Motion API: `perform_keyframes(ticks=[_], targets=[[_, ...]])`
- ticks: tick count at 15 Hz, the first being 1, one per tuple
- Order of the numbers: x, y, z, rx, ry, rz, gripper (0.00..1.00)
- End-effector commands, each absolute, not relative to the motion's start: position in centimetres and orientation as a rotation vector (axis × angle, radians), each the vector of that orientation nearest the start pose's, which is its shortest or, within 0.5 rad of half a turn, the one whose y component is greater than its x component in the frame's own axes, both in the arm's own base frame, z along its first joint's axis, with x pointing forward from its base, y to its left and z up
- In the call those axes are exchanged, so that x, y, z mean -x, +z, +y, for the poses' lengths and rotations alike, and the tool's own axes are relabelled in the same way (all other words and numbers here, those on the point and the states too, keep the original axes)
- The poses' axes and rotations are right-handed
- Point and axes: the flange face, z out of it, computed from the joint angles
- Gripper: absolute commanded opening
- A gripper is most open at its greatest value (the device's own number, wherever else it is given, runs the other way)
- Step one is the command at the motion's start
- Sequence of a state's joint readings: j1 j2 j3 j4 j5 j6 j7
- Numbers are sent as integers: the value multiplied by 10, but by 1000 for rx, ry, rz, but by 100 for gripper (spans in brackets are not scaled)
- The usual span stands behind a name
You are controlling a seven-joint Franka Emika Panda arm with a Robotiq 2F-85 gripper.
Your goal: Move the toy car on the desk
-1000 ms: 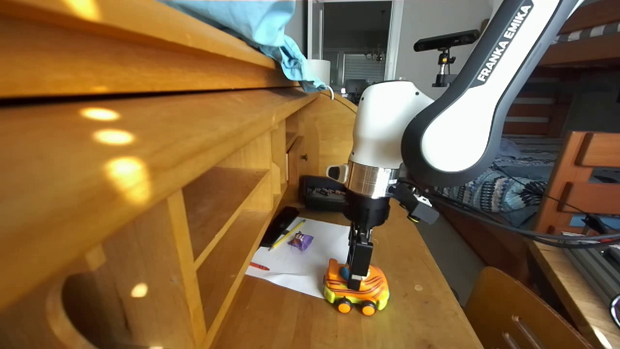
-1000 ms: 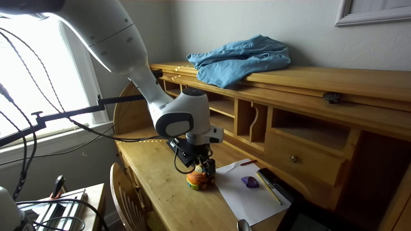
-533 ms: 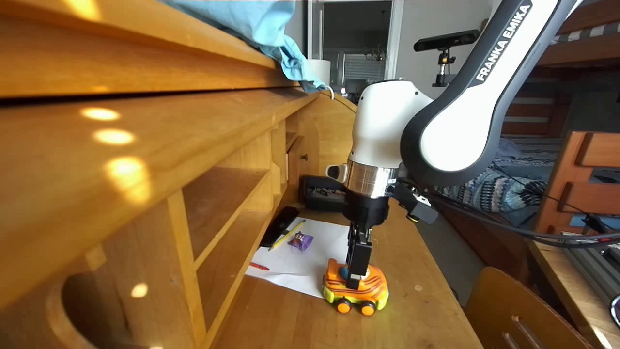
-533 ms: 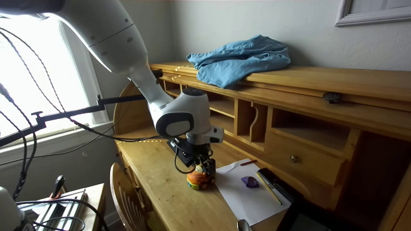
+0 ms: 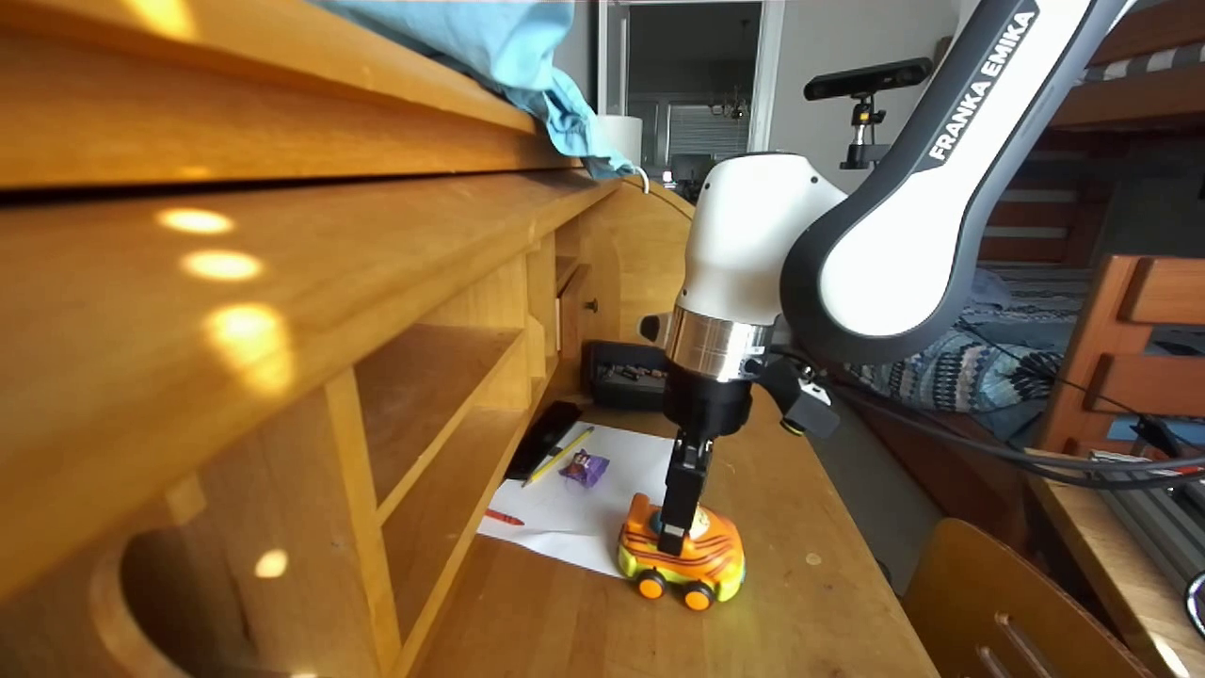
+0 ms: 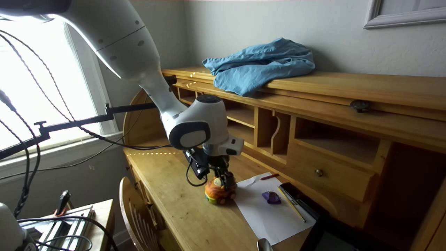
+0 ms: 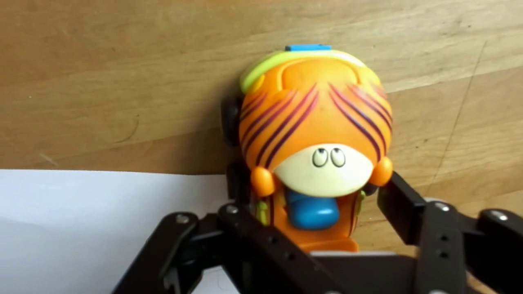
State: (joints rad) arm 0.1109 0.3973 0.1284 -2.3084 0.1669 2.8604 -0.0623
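Toy car (image 7: 316, 118), gripped now between the fingers (image 7: 402, 214), parted to its width, held on or just above the table (image 5: 800, 603), white paper (image 5: 584, 527) seen just left in an exterior view.

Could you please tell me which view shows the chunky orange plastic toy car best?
The wrist view: the chunky orange plastic toy car appears largest there, seen from above, its cream face clear. Both exterior views show it smaller, partly covered by the black pincer; its round orange-hubbed wheels show well in an exterior view.
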Motion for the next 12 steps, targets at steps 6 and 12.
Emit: perform_keyframes(ticks=[6,12], targets=[[-502,216,136,2968,-227,78,52],[-493,220,141,2975,-223,121,77]])
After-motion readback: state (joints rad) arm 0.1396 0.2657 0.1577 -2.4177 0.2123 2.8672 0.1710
